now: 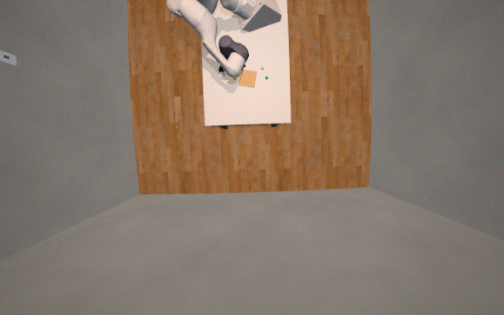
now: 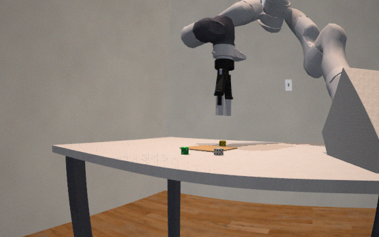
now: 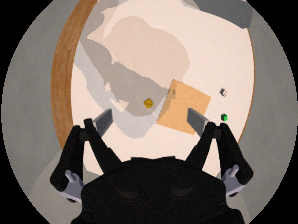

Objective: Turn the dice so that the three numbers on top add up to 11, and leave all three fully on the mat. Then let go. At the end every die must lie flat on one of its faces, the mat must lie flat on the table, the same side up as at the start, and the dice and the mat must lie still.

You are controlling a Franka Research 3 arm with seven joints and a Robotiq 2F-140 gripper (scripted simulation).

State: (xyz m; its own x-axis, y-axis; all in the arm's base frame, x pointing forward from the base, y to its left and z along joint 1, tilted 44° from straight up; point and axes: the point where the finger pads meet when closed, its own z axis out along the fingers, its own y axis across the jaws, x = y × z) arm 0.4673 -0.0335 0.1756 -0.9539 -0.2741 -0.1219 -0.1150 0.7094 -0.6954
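Note:
A thin tan mat lies flat on the white table; it also shows in the top view and the wrist view. A yellow die sits on the table just off the mat's far edge, and shows in the wrist view. A white die and a green die sit on the table off the mat's near side; they show small in the wrist view. My gripper hangs high above the yellow die, open and empty, fingers spread in the wrist view.
A large grey wedge-shaped block stands on the table at the right, by the arm's base. The table edge runs near the green die on the left.

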